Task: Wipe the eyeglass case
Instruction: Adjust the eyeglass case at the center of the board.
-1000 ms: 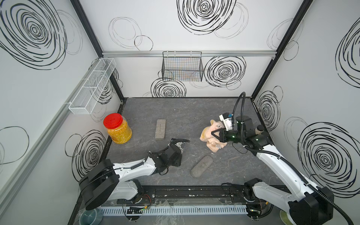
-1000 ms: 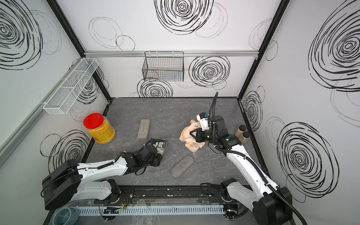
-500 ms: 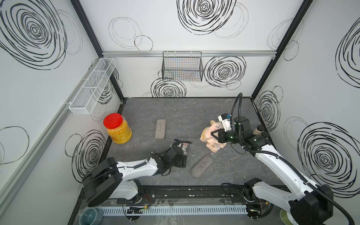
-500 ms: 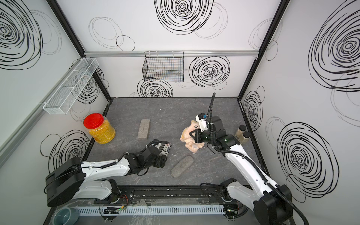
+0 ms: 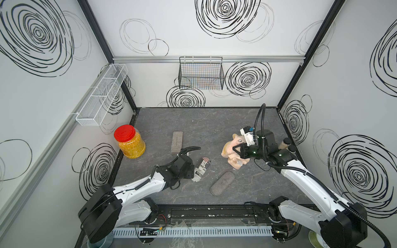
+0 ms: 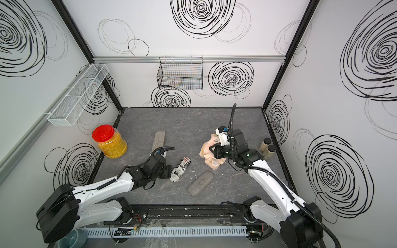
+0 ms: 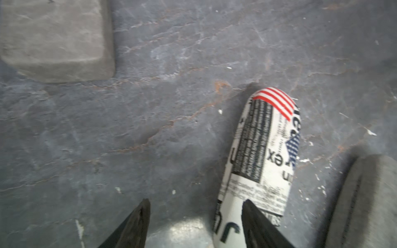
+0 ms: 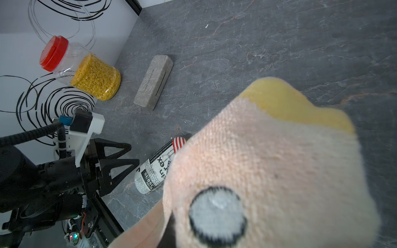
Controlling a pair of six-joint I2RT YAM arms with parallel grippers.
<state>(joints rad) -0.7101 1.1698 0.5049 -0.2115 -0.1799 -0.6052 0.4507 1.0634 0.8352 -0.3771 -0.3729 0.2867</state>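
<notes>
Bench: slate table carrying three cases. None of them touch each other.

Right arm: no change I can find over the last second. My right gripper is clamped on the peach cloth, which hangs bunched above the table and clear of every case.

Left arm: it has drawn back a little to the left, away from the table's middle, and sits low.

Printed case: a second ago I could see no case lying at this spot in the top views. Half a second ago newsprint showed at my left fingertips. Now the printed case lies flat on the table just ahead of my left gripper, red-striped end farthest from it.

Other cases: the grey oval case is near the printed one, on the front side. The stone-grey box case is further back. Neither has moved.

Left jaws: partly spread, with bare table showing in the gap. One of the fingers overlaps the case's near end in the left wrist view. I cannot tell whether it touches. Nothing is clamped.

Reading: I judge the printed case has just been set down and let go, which makes it the one to wipe. No wiping has begun, and the cloth is well apart from it.

Risk: the rounded shell may skid under the cloth unless my left fingers steady it.
</notes>
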